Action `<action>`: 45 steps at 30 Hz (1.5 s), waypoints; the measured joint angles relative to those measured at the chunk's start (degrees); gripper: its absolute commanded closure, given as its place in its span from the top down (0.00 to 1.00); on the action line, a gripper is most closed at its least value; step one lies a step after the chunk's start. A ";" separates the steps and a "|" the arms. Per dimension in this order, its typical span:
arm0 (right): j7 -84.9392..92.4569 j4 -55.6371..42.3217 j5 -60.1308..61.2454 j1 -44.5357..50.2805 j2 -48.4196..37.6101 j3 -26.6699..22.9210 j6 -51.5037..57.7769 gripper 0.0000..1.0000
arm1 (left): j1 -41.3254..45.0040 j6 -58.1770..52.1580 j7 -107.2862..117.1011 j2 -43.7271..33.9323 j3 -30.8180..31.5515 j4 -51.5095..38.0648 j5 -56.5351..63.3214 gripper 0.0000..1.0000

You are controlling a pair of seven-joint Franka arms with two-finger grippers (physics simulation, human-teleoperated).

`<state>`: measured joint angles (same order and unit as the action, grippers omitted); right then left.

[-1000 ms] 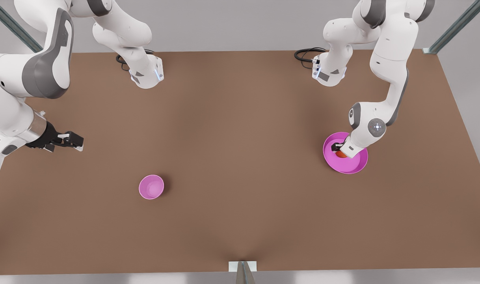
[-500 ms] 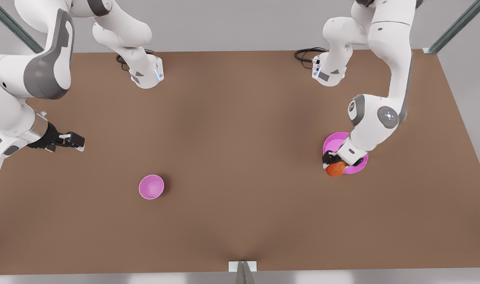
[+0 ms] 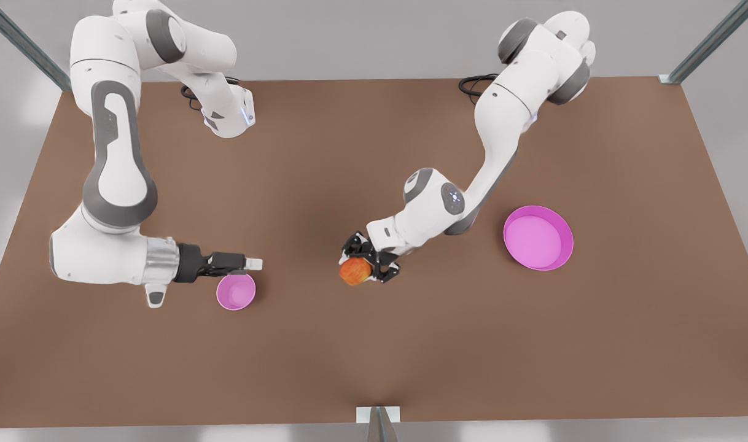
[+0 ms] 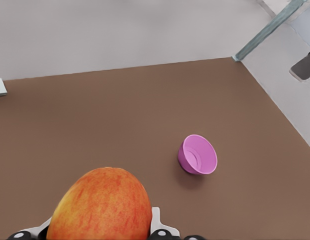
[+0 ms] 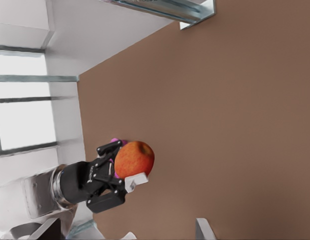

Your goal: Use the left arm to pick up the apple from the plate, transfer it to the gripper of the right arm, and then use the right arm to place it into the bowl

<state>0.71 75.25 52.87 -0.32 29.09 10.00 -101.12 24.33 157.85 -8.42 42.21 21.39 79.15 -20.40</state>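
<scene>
A Franka arm's left gripper (image 3: 363,265) hangs above the middle of the brown table (image 3: 374,344), its two fingers clamped on either side of the apple (image 3: 355,271), a red-orange fruit with a yellowish patch, held clear of the surface. In the left wrist view the apple (image 4: 101,206) sits right between the jaws, with the small, deep pink bowl (image 4: 197,154) standing on the table well beyond the fingertips. The wide magenta plate (image 3: 538,237) lies behind the gripper, well apart from it, toward the front view's right, with nothing on it. The right gripper (image 3: 251,264) reaches in level from the front view's left, its fingertips just over the far rim of the bowl (image 3: 236,291) and pointing toward the apple; whether its jaws are apart or together cannot be told. The right wrist view looks across at the left gripper (image 5: 126,172) holding the apple (image 5: 134,159).
</scene>
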 measured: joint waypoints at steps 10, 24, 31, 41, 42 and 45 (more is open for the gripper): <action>14.01 -1.52 23.90 1.66 12.85 3.34 -8.59 1.00 | 1.42 16.43 -21.23 3.43 4.26 -5.75 -0.35 0.73; 28.83 3.40 27.85 -9.79 14.66 17.94 -5.85 1.00 | -0.82 17.35 -40.83 6.11 9.87 -5.72 -0.44 0.73; 31.97 4.60 22.32 -9.38 14.94 18.69 -3.22 1.00 | -0.61 17.49 -46.27 6.24 9.90 -5.73 -0.51 0.73; 32.32 4.49 16.79 -7.89 15.02 18.70 -2.37 1.00 | -0.16 17.69 -51.04 6.86 9.97 -5.81 -0.69 0.73; 32.34 4.49 16.72 -7.48 15.02 18.67 -2.46 1.00 | -0.16 17.70 -51.38 6.89 9.97 -5.81 -0.69 0.73; 32.36 4.49 16.70 -6.22 15.09 18.66 -3.21 1.00 | -0.16 17.71 -52.31 6.92 9.97 -5.81 -0.70 0.73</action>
<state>33.07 79.74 69.57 -6.54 44.19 28.66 -104.33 24.17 175.56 -60.74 49.13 31.35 73.34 -21.10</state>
